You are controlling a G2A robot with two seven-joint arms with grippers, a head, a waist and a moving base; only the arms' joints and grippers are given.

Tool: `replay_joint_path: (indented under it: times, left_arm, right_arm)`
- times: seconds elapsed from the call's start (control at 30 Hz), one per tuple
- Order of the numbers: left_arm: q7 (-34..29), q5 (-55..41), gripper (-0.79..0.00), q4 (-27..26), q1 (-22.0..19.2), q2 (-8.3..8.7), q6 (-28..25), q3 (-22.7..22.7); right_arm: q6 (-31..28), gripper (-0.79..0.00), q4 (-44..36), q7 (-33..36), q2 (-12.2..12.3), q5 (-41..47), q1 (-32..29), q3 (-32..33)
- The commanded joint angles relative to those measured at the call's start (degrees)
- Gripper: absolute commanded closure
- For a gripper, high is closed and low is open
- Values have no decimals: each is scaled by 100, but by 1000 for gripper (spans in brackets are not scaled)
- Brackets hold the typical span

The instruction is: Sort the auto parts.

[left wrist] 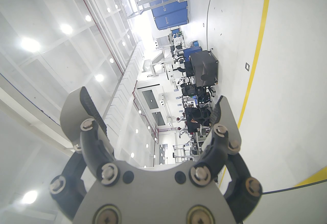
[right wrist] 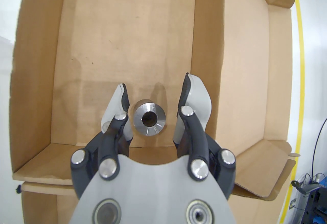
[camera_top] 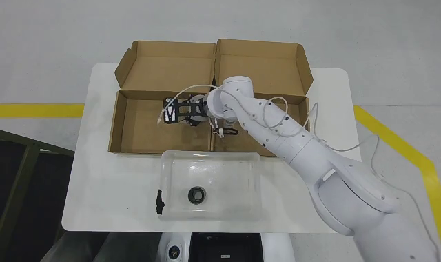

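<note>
The right gripper [right wrist: 155, 91] has its jaws part open above a silver metal cylindrical bushing [right wrist: 150, 120] on the left brown cardboard box [right wrist: 127, 18] floor, gripping nothing; the left gripper [left wrist: 152, 97] is spread and empty.

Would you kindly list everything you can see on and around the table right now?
Table: one, white, under everything.
Cardboard boxes: two, brown, side by side, table's far side.
Metal sleeve: one, silver, left box floor.
Dark part: one, black, right box, partly hidden.
Bin: one, clear, table's near edge.
Ring: one, black, inside the bin.
Small part: one, black, bin's left edge.
Right gripper: one, jaws part open above the sleeve.
Left gripper: one, jaws open, empty.
</note>
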Motion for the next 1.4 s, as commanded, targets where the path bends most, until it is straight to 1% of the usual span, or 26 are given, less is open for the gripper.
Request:
replay_joint_path:
  times: [0.0, 0.17, 0.23, 0.37, 0.57, 0.87, 1.07, 1.2, 1.37]
  left_arm:
    - [0, 0, -785, 0, 0, 0, 0, 0]
    - [0, 0, -785, 0, 0, 0, 0, 0]
    - [0, 0, -785, 0, 0, 0, 0, 0]
    - [0, 0, -785, 0, 0, 0, 0, 0]
    - [0, 0, -785, 0, 0, 0, 0, 0]
    - [0, 0, -785, 0, 0, 0, 0, 0]
    - [0, 0, -785, 0, 0, 0, 0, 0]
    - [0, 0, -785, 0, 0, 0, 0, 0]
    - [0, 0, -785, 0, 0, 0, 0, 0]
  right_arm:
    - [-80, -382, -124, 25, 37, 65, -32, 95]
    - [-245, -376, -746, 160, 194, 152, -223, 386]
    - [-300, -369, -1092, 271, 283, 160, -352, 527]
    - [-371, -385, -1887, 575, 488, 189, -731, 860]
    - [-488, -385, -3121, 1133, 820, 275, -1511, 1446]
    - [-745, -388, -4811, 1898, 1273, 362, -2955, 2260]
    - [-976, -385, -5529, 2166, 1481, 376, -3667, 2592]
    - [-1133, -385, -5798, 2286, 1571, 366, -3989, 2613]
    - [-1238, -388, -5930, 2310, 1644, 334, -4273, 2509]
